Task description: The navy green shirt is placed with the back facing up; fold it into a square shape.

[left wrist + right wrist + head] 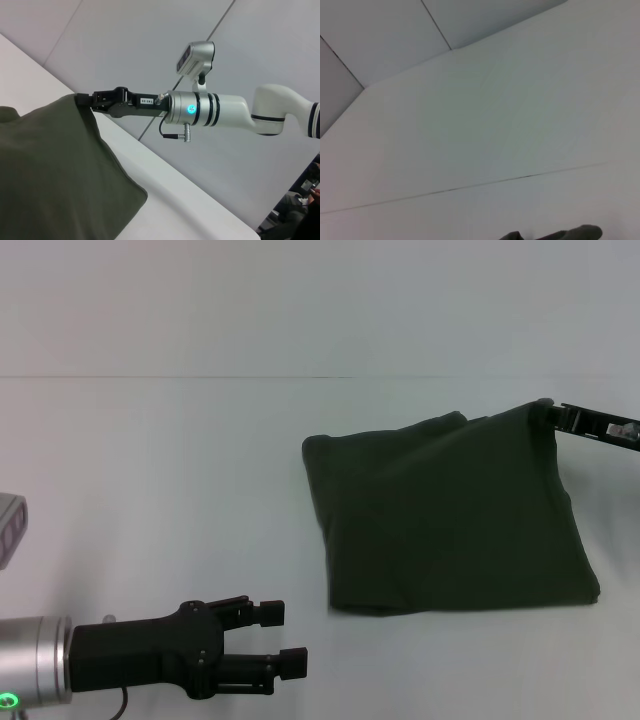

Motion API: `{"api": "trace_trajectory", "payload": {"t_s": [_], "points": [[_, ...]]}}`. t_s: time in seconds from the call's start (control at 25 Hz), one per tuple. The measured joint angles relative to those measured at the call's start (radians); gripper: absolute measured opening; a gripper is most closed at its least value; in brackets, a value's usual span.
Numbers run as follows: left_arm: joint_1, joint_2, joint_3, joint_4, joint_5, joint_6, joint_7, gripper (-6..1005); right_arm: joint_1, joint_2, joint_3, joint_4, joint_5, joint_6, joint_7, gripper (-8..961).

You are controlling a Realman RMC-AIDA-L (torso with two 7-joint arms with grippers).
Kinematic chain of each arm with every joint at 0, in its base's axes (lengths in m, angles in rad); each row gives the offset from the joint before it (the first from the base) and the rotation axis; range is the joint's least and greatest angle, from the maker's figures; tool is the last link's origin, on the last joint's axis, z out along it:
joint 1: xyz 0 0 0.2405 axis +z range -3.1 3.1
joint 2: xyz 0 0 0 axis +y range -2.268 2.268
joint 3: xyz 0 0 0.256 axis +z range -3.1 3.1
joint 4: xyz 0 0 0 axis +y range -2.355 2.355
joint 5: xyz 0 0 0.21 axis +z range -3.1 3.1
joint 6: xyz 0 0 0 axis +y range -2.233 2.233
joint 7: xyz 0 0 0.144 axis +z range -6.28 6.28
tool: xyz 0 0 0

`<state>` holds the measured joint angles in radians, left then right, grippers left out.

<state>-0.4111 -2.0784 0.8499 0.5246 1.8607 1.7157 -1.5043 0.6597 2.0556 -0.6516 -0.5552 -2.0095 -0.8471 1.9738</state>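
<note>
Lying folded toward the worktop's (150, 460) right edge, the navy green shirt (450, 520) is gripped at its far right corner by the right gripper's (548, 412) closed jaws; the left gripper (285, 638) is held open near the front edge.

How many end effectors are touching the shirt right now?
1. The right end effector pinches the navy green shirt at its far right corner. The left end effector is open, clear of it, near-left.

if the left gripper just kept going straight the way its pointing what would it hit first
Probably nothing: the left gripper, jaws open, points toward the robot's right across bare table, passing in front of the navy green shirt's near edge. Depth is unclear, so it might brush that edge.
</note>
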Motion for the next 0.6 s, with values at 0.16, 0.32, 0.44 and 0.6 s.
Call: {"api": "trace_trajectory", "payload": {"t_s": [0.16,0.32,0.44,0.6], "points": [[0.0,-0.002,0.0,0.0,0.0,-0.001,0.0,921,-0.006,0.002,-0.004,0.001,0.0,0.024,-0.008,135],[0.0,-0.003,0.0,0.0,0.0,-0.003,-0.001,921,-0.024,0.003,0.0,0.003,0.002,0.026,-0.01,330],[0.0,-0.003,-0.003,0.0,0.0,-0.002,-0.004,921,-0.061,0.003,0.018,-0.01,0.043,0.001,-0.042,462],[0.0,-0.006,-0.005,0.0,0.0,0.001,-0.007,921,-0.137,-0.013,0.03,-0.014,0.146,-0.165,-0.136,628]]}}
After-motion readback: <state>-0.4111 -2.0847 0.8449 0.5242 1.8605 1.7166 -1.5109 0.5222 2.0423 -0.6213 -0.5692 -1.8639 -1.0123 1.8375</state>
